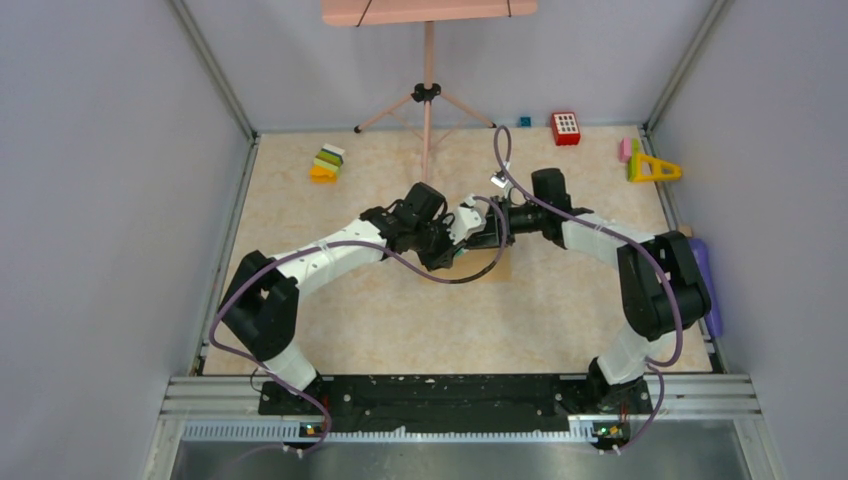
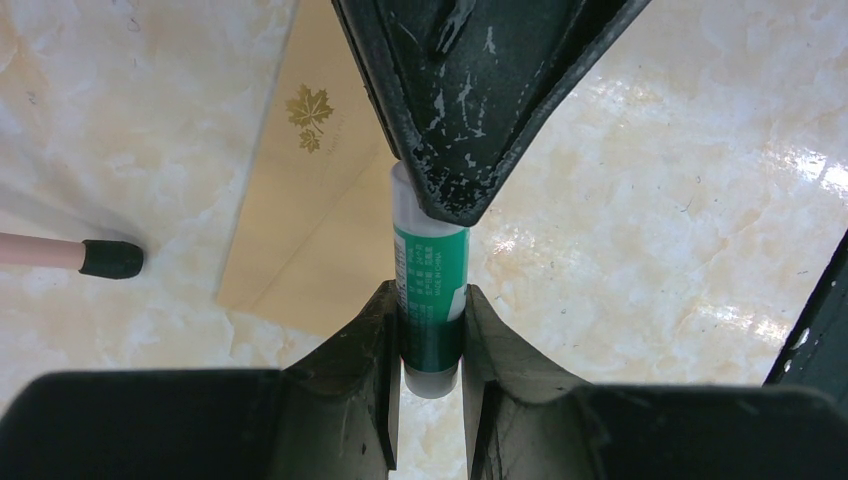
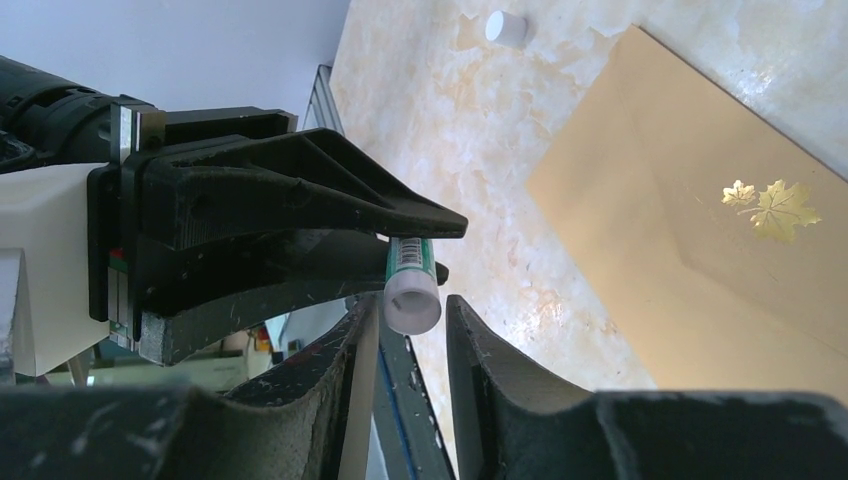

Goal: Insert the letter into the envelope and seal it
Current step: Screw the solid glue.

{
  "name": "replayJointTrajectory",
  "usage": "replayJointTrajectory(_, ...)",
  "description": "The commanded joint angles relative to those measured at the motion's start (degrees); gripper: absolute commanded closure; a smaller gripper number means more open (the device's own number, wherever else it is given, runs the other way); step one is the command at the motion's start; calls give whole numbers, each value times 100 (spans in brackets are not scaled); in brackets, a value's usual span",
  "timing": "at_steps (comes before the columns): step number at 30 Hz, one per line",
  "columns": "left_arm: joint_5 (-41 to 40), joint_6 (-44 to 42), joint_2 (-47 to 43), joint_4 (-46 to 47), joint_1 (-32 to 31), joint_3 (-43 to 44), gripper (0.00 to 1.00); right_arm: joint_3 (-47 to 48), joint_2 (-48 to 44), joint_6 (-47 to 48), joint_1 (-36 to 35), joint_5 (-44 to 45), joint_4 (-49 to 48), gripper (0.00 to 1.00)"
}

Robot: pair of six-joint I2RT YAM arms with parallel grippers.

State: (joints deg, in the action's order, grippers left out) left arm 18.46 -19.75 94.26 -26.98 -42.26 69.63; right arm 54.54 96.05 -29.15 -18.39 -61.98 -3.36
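Gluing step: I judge the task is at the sealing part, with the glue being made ready above the table [image 2: 650, 200].
Left tool: the left tool [image 2: 428, 295] is closed tight on the green body of a glue stick [image 2: 430, 250].
Right tool: the right tool [image 3: 410, 302] is narrowed round the white end of the same stick, but its fingers do not touch it on both sides.
Envelope: the brown envelope [image 2: 300, 210] with a gold maple leaf lies flat on the table, just under and beside the two tools.
Letter: no cream sheet shows in any view. It is probably inside the envelope already, but I cannot confirm this.
White cap: a small white cap [image 3: 505, 27] stands alone on the table, well apart from the stick.
Next move: probably the right tool must turn or free the white end, and then the glue must go along the flap edge.
Hard to see: the arms hide most of the envelope from above. I cannot tell whether the flap is open or lying down, nor which end of the stick carries the glue.
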Motion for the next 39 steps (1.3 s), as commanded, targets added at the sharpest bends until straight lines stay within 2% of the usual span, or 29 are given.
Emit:
replayJointTrajectory(1, -9, -106, -39, 119, -34, 8, 100, 301, 7, 47, -88, -110, -78, 69)
replayJointTrajectory(4, 5, -106, -30, 114, -37, 10, 100, 310, 6, 75, -111, -118, -65, 71)
replayJointTrajectory(9, 62, -111, -15, 105, -43, 9, 100, 353, 1, 232, -110, -137, 47, 80)
replayJointTrajectory(13, 417, -90, 23, -112, -33, 162, 100, 431, -92, 736, -108, -220, 300, 82)
replayJointTrajectory(23, 3054, -93, 125, -770, 449, 436, 100, 143, -1047, 2942, -159, -649, 856, 82)
replayJointTrajectory(28, 4183, -195, 211, -1060, 694, 516, 100, -249, -1720, 3937, -301, -715, 724, 80)
replayJointTrajectory(30, 4490, -279, 255, -1192, 767, 576, 100, -451, -2001, 4366, -439, -660, 724, 76)
replayJointTrajectory(33, 4674, -316, 247, -1235, 815, 587, 100, -657, -2330, 4590, -578, -518, 592, 59)
replayJointTrajectory(36, 4595, -305, 214, -1186, 838, 559, 100, -593, -2342, 4197, -573, -335, 406, 46)
replayJointTrajectory(39, 4213, -159, 98, -881, 851, 431, 100, -342, -2102, 3620, -491, -261, 507, 43)
